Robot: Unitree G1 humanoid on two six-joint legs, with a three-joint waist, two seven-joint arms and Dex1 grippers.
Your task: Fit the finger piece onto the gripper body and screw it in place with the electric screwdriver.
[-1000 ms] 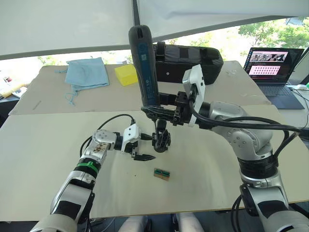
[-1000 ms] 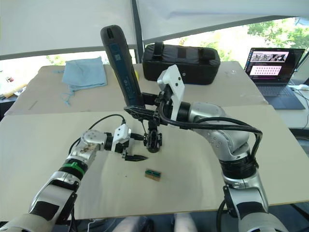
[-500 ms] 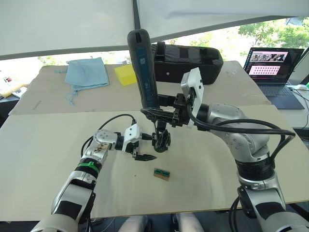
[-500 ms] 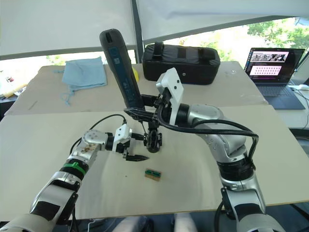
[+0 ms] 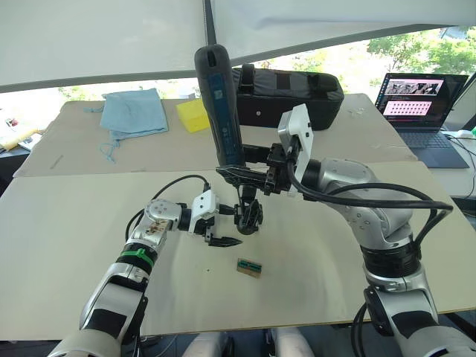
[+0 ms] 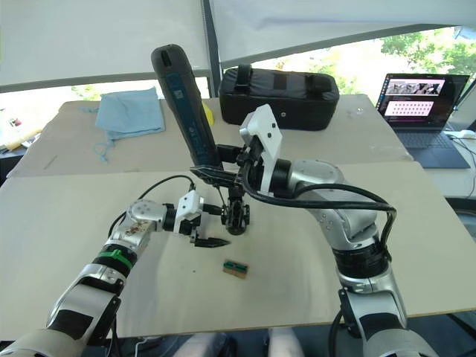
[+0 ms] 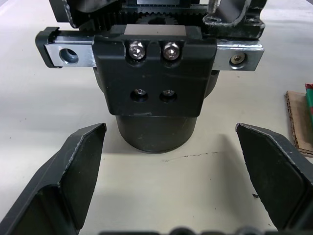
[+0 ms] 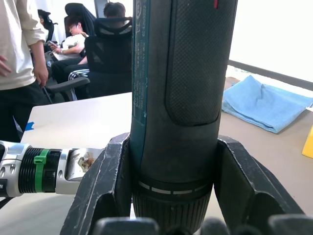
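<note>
Screwdriver poised over the gripper body at mid-tabletop.

Right gripper (image 5: 239, 172) jaws clamp the electric screwdriver (image 5: 219, 104) low on its barrel: rigid, top-heavy, probably grippy. Left gripper (image 5: 220, 226) jaws gape beside the small, stiff gripper body (image 5: 248, 213).

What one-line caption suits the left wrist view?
Open left gripper facing the gripper body standing on the table, its fingers apart on either side.
</note>
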